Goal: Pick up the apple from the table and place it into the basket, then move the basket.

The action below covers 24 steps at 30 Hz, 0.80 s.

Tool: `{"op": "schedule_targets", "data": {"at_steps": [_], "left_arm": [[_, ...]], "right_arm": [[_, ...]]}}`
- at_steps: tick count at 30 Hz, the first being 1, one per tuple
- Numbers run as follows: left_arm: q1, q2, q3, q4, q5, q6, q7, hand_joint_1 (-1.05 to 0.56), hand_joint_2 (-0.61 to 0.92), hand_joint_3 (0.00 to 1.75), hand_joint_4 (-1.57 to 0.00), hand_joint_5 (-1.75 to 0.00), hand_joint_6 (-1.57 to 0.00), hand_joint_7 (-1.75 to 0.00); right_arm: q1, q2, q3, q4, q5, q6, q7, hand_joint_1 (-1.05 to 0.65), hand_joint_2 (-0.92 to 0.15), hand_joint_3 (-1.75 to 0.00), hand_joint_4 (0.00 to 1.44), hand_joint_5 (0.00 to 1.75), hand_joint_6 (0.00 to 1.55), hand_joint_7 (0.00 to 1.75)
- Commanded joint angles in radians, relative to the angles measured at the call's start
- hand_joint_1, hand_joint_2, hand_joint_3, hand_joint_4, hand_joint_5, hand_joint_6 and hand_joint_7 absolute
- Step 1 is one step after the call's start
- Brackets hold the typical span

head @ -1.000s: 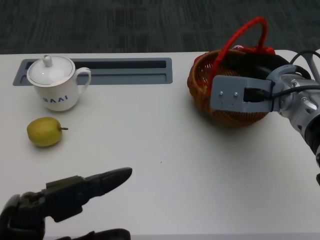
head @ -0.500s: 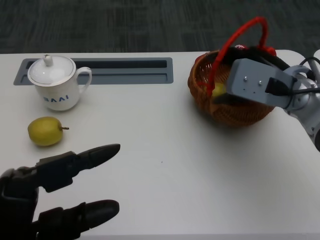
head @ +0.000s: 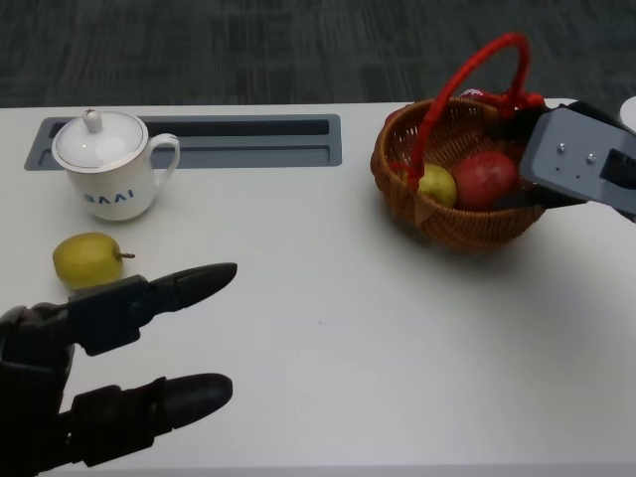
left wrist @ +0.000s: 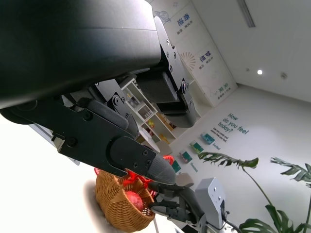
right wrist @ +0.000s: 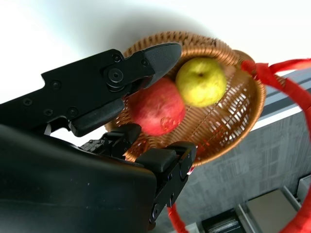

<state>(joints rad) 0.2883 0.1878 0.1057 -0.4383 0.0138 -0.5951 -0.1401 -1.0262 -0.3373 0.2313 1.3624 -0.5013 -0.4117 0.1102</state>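
A brown woven wicker basket [head: 459, 224] is noted, with a bright red cord-wrapped handle [head: 467, 72]. Inside the basket, a red apple [head: 485, 179] with faint lighter speckling is seen beside a yellow-green fruit [head: 436, 185]. Left of the basket, well apart, a white lidded mug [head: 112, 165] with blue lettering is recorded; a yellow-green fruit with a dark stem [head: 85, 260] lies near the mug. The table [head: 328, 298] is white, with a grey recessed tray [head: 238, 142]. Both hands are black: left hand [head: 94, 397], right hand [right wrist: 121, 121]. The floor beyond the basket is dark grey.
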Motion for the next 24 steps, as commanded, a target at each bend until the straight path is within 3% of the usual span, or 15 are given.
{"op": "schedule_targets", "data": {"at_steps": [1,9,13,20,24], "left_arm": [[-0.008,0.014,0.009,0.016,-0.026,-0.003,-0.012,-0.51,0.83,0.00,-0.95,0.00,-0.86,0.00],[-0.013,0.031,0.036,0.040,-0.066,-0.006,-0.029,-0.51,0.83,0.00,-0.93,0.00,-0.84,0.00],[-0.022,0.044,0.052,0.073,-0.100,-0.019,-0.048,-0.51,0.83,0.00,-0.93,0.00,-0.84,0.00],[-0.035,0.054,0.067,0.110,-0.124,-0.038,-0.073,-0.50,0.84,0.00,-0.93,0.00,-0.83,0.00],[-0.040,0.057,0.066,0.114,-0.135,-0.036,-0.083,-0.49,0.83,0.00,-0.93,0.00,-0.83,0.00]], "right_arm": [[0.040,-0.052,0.002,-0.015,0.002,-0.053,-0.029,-0.88,-0.83,-0.01,0.52,0.02,0.50,0.00],[0.194,-0.110,-0.063,-0.063,0.089,-0.328,-0.067,-0.82,-0.85,0.00,0.47,0.00,0.48,0.00],[0.290,-0.111,-0.113,-0.095,0.168,-0.492,-0.029,-0.77,-0.84,0.00,0.46,0.00,0.45,0.00],[0.453,-0.039,-0.160,-0.178,0.297,-0.799,0.032,-0.63,-0.81,0.00,0.59,0.04,0.56,0.03],[0.511,0.027,-0.143,-0.227,0.377,-0.894,0.102,-0.58,-0.82,0.00,0.67,0.03,0.63,0.03]]}}
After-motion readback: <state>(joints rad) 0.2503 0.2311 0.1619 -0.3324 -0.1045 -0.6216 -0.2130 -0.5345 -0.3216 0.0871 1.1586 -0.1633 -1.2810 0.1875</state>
